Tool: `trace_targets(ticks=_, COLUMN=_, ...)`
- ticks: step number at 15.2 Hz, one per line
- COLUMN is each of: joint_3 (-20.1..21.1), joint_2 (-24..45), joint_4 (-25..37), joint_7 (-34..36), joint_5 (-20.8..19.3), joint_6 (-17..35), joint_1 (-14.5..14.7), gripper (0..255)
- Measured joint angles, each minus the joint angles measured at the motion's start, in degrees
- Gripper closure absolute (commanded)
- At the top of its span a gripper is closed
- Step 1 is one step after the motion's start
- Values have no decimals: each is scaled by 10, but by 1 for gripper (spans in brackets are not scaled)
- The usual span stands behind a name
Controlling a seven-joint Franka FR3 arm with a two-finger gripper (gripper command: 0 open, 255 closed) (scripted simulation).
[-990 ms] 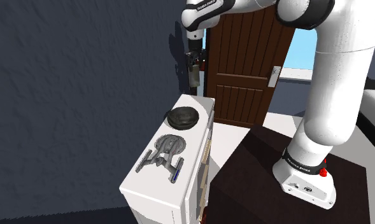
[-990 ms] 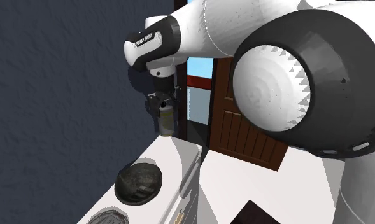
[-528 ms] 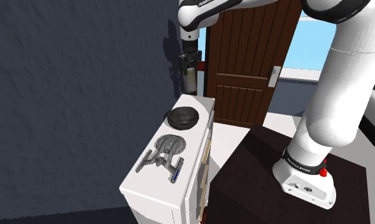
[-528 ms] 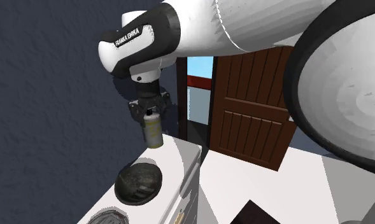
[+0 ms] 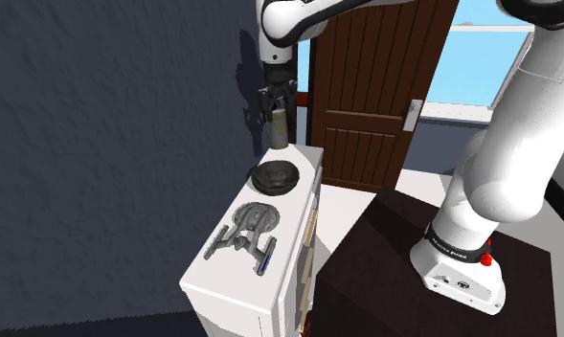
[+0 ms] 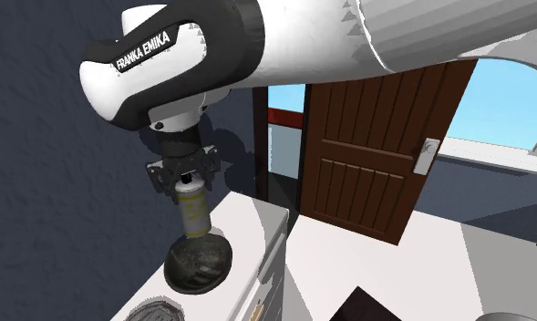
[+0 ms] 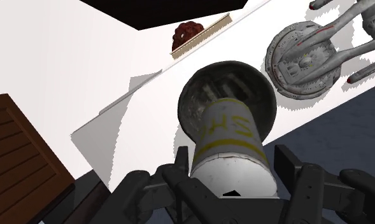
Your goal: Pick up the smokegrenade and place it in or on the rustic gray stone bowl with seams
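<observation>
While fingers (image 7: 288,167) clasp smokegrenade (image 7: 229,143) above bowl (image 6: 201,263), wrist view shows lettering (image 7: 227,124).

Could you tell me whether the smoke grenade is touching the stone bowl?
Apart. The shoulder view shows a gap between the smoke grenade and the dark bowl below it.

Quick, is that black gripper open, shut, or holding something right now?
Gripper: shut on the smoke grenade, a pale canister with a yellow band, held upright above the dark bowl.
</observation>
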Motion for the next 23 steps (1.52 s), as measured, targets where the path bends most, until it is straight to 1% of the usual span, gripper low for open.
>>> trace_targets(ticks=2, joint_3=7, joint_2=-9, joint_4=-10, joint_7=14, joint_5=0, joint_6=1, joint_1=6, gripper=255)
trace_targets(ticks=5, joint_3=9, joint_2=-9, joint_4=-31, joint_7=18, joint_5=0, joint_6=21, joint_1=8, gripper=255)
trace_targets(ticks=21, joint_3=9, joint_2=36, joint_4=-106, joint_7=19, joint_5=1, joint_6=142, joint_1=8, gripper=255)
trace_targets(ticks=23, joint_3=8, joint_2=38, joint_4=-111, joint_7=18, joint_5=1, joint_6=149, joint_1=8, gripper=255)
